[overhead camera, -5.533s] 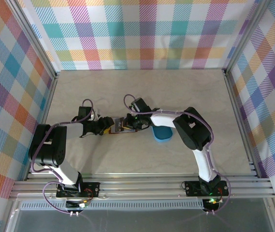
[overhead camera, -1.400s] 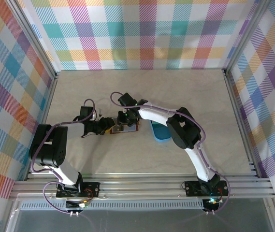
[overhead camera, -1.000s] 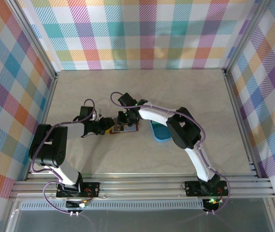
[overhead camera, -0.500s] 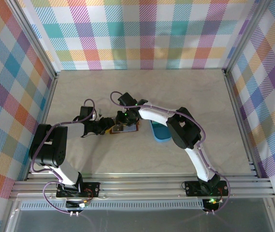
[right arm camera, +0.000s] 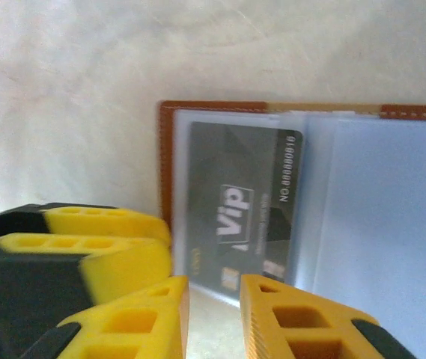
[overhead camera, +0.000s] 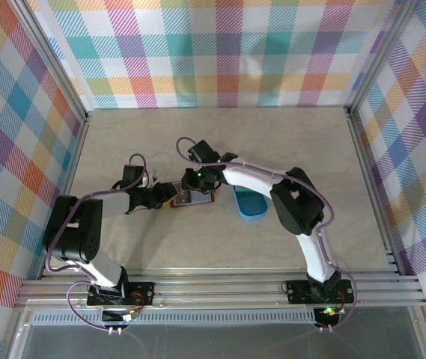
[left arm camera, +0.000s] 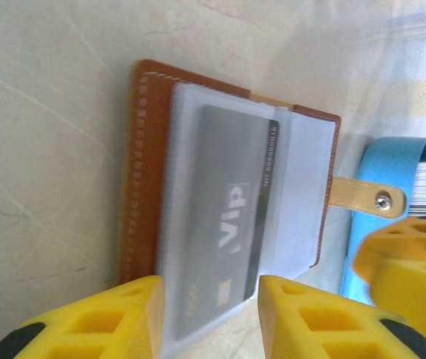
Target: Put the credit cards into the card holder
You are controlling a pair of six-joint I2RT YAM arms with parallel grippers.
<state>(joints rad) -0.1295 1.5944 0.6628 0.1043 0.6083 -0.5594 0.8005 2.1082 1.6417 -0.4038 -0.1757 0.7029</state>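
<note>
Trouble: the credit card (right arm camera: 235, 202) (in the clear sleeve (left arm camera: 302, 187) of the open card holder (overhead camera: 192, 199), far from every edge of the desk (overhead camera: 287, 134)) could slide out if the right hand (right arm camera: 214, 303) drags it away. That hand's fingers are a little apart, and I cannot tell if it grips. The left hand (left arm camera: 211, 303) does not yet grip the card holder.

The right claw (overhead camera: 196, 186) has risen slightly (above the card holder (overhead camera: 198, 200)).

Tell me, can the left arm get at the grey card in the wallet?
Probably yes. The left tool sits right at the open edge of the wallet, its fingers either side of the grey card, nothing blocking. The right tool crowds in close beside it, though.
</note>
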